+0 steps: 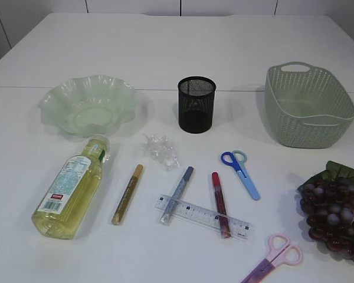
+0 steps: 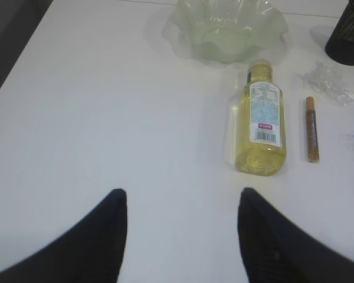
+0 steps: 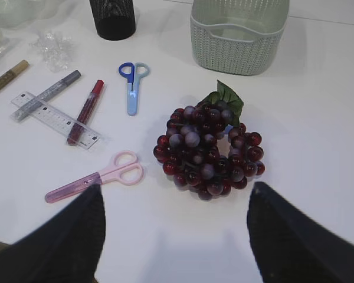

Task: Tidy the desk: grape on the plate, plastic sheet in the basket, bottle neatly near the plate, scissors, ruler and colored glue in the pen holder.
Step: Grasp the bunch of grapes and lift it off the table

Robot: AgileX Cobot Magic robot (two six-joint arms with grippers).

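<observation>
The dark red plastic grape bunch [image 3: 209, 150] is lying on the white counter [image 3: 318, 118] directly ahead of the right gripper [image 3: 174, 236], whose jaws are being held wide and empty; the left gripper [image 2: 183, 236], also open, is facing the yellow bottle [image 2: 260, 118].

A staged desk setup, probably a lab or office. A plain white table [image 1: 253, 35] fills the frame, with stationery mid-frame: a black mesh pen holder [image 1: 196, 104], a clear ruler [image 1: 202, 216], blue scissors [image 1: 241, 172].
</observation>
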